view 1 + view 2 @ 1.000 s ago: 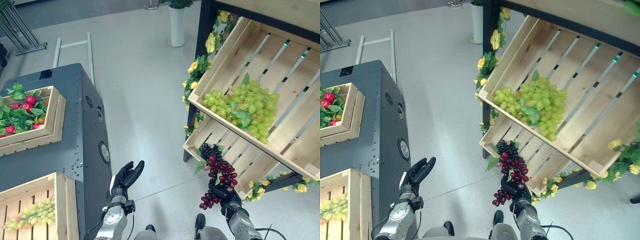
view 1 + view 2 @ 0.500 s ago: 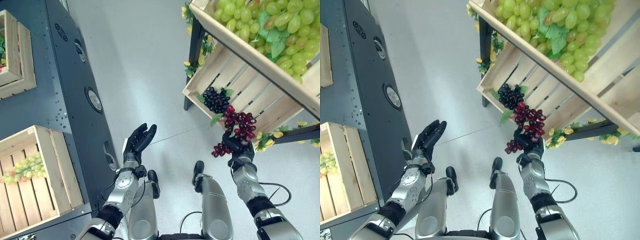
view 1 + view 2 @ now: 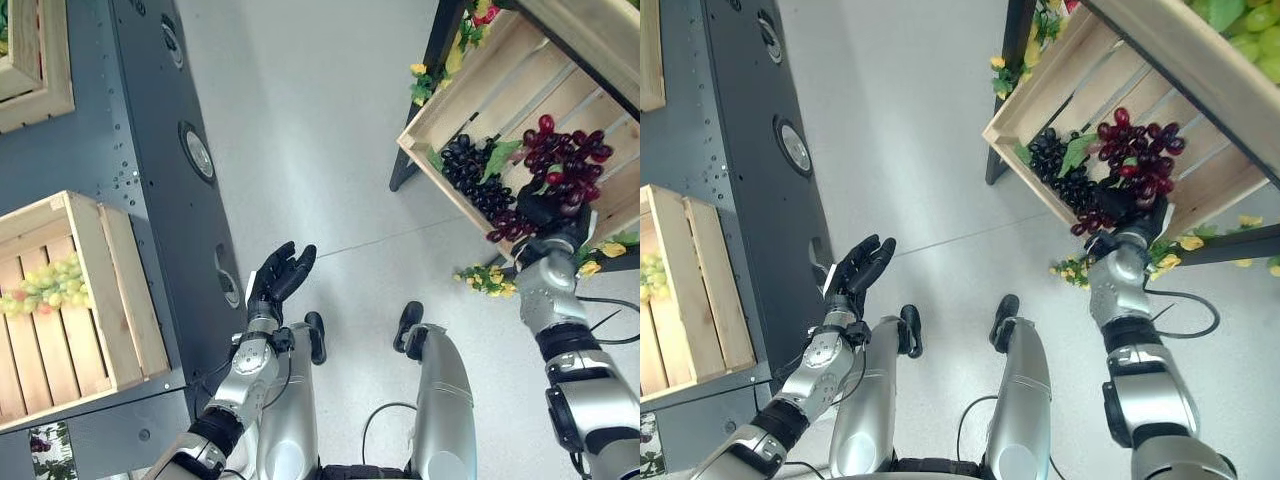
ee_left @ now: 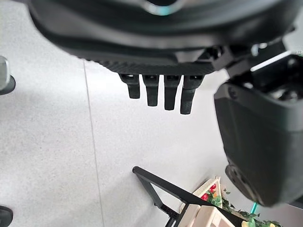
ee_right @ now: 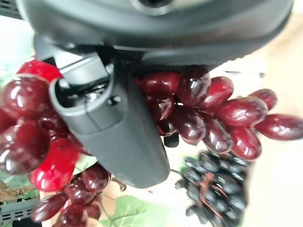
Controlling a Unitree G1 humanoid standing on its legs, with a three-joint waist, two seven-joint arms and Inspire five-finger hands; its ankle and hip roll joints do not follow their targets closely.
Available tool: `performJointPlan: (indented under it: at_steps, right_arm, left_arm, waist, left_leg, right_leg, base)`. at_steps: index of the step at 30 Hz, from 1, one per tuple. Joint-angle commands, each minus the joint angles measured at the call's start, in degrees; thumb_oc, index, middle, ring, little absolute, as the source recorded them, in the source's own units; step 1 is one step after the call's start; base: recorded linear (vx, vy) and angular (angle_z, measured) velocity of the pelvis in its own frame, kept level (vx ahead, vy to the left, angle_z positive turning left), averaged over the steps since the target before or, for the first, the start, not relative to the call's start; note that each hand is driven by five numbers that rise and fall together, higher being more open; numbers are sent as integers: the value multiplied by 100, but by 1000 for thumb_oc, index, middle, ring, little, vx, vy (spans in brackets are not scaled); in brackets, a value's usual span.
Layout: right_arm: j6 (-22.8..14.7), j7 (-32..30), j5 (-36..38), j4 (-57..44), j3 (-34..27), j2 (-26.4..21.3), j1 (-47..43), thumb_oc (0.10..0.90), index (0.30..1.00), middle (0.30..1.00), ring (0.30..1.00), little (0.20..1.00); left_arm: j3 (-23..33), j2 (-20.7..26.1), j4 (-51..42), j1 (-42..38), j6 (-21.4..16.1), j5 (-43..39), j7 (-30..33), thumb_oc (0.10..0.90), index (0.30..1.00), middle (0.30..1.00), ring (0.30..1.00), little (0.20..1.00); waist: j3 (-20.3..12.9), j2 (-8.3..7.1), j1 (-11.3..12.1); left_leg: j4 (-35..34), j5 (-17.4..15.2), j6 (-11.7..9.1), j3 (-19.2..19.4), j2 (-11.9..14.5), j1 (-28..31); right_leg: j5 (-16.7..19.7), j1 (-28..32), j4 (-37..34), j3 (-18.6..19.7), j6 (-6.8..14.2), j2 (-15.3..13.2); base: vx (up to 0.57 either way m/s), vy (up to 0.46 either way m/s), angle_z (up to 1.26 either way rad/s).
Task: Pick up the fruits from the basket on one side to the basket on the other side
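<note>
The red grapes [image 3: 563, 167] are hanging in the right hand [image 3: 548, 213], fingers clamped around the bunch, over the lower crate [image 3: 452, 95] at 2 o'clock. Black grapes [image 3: 472, 176] are lying in that crate (just beside the red bunch). The left hand [image 3: 277, 283] is hovering at 7 o'clock, fingers straight and apart. A crate of green grapes [image 3: 52, 282] is sitting on the counter [image 3: 118, 170] at 9 o'clock.

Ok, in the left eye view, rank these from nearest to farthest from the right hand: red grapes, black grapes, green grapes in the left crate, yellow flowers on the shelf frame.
1. red grapes, held in the right hand
2. black grapes, in the crate just to its left
3. yellow flowers, on the shelf frame below; close to the black grapes' distance
4. green grapes, in the crate far left
</note>
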Motion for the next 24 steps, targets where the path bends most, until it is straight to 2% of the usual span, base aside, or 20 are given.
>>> performJointPlan:
  at_steps: [1,3,4,5,6,12,16,17,21,24]
  right_arm:
    - [290,-453,-885,493,-114,-1283,-1020,400,300,300,300,300]
    - [430,-470,-1029,686,-13,-1405,-1160,400,300,300,300,300]
    - [758,-391,-1402,1130,260,-1707,-1467,400,300,300,300,300]
    - [756,-381,-1400,1153,280,-1714,-1498,400,300,300,300,300]
    - [963,-411,-1633,1372,511,-1925,-1721,400,300,300,300,300]
    - [1167,-827,-2049,1765,909,-2212,-2194,400,300,300,300,300]
    - [1366,-1067,-2607,1742,1132,-2301,-2484,400,300,300,300,300]
    - [1373,-1018,-2682,1725,1207,-2307,-2543,800,900,900,900,900]
    - [1493,-775,-2756,1654,1404,-2385,-2666,800,900,900,900,900]
    - [1381,-589,-2669,1693,1423,-2396,-2619,800,900,900,900,900]
  left_arm:
    - [-234,256,-949,56,-561,-15,22,800,900,900,900,900]
    - [-263,293,-988,63,-563,-35,37,800,900,900,900,900]
    - [-341,404,-1105,91,-576,-66,84,800,900,900,900,900]
    - [-336,398,-1110,90,-573,-65,87,800,900,900,900,900]
    - [-399,485,-1184,114,-584,-87,110,800,900,900,900,900]
    - [-510,588,-1242,184,-635,-51,145,800,900,900,900,900]
    - [-535,645,-1269,258,-675,-126,101,800,900,900,900,900]
    - [-527,641,-1278,271,-670,-122,73,800,900,900,900,900]
    - [-491,672,-1314,298,-703,-175,-57,800,900,900,900,900]
    - [-484,664,-1354,302,-667,-157,-98,800,900,900,900,900]
  waist:
    - [-85,112,140]
    - [-85,112,159]
    - [-85,100,219]
    - [-85,107,213]
    - [-85,98,253]
    - [-85,129,313]
    - [-85,165,333]
    - [-85,173,333]
    - [-85,175,336]
    - [-85,166,342]
  left_leg:
    - [72,-619,372,88,-254,130]
    - [75,-611,374,75,-251,108]
    - [81,-588,383,34,-249,43]
    - [82,-588,383,33,-248,37]
    - [80,-563,384,2,-249,-12]
    - [38,-505,383,-57,-266,-99]
    - [-43,-464,357,-43,-272,-74]
    - [-50,-456,352,-43,-276,-66]
    - [-103,-444,350,-11,-262,1]
    - [-134,-445,352,14,-247,80]
  right_leg:
    - [-818,399,687,-145,-196,62]
    - [-811,389,686,-161,-202,65]
    - [-794,353,687,-202,-221,67]
    - [-793,348,687,-203,-222,68]
    - [-786,313,698,-223,-238,65]
    - [-784,241,715,-264,-265,50]
    - [-793,261,672,-266,-263,41]
    - [-798,266,675,-259,-263,42]
    - [-822,313,671,-264,-265,18]
    - [-824,380,660,-283,-259,-7]
  base:
    - [0,0,0]
    - [14,-24,2]
    - [25,-46,4]
    - [28,-66,8]
    - [14,-37,9]
    - [14,-27,8]
    - [0,0,0]
    - [0,0,0]
    - [0,0,0]
    - [1,0,4]
